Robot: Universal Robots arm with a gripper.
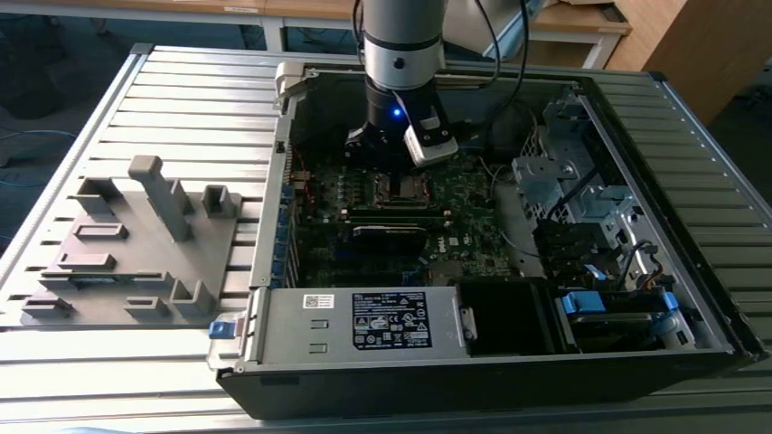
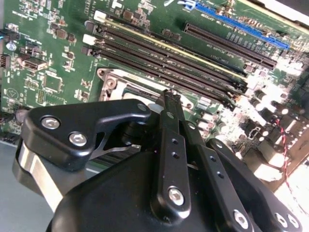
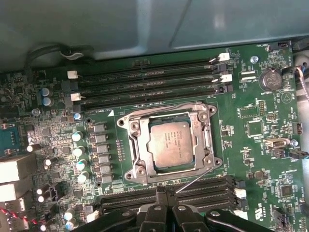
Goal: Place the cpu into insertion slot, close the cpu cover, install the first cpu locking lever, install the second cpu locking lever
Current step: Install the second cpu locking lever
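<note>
In the first wrist view the cpu (image 3: 169, 143) lies flat in the insertion slot (image 3: 129, 145), silver top up. The cpu cover (image 3: 204, 141) lies down around it as a silvery frame. One thin locking lever (image 3: 195, 181) sticks out at a slant from the socket's corner, its end close to my gripper (image 3: 164, 192). Another wire lever (image 3: 164, 107) runs along the socket's opposite edge. My gripper's fingers are pressed together with nothing visibly between them. The second wrist view has the gripper (image 2: 167, 96) just over a corner of the socket frame (image 2: 110, 81). In the exterior view the arm (image 1: 404, 54) reaches down into the case above the socket (image 1: 399, 188).
Long black memory slots (image 3: 145, 79) flank the socket on both sides. The motherboard sits inside an open computer case (image 1: 675, 298) with drive bays at the exterior view's right. A grey parts fixture (image 1: 133, 244) stands on the slatted table at the exterior view's left.
</note>
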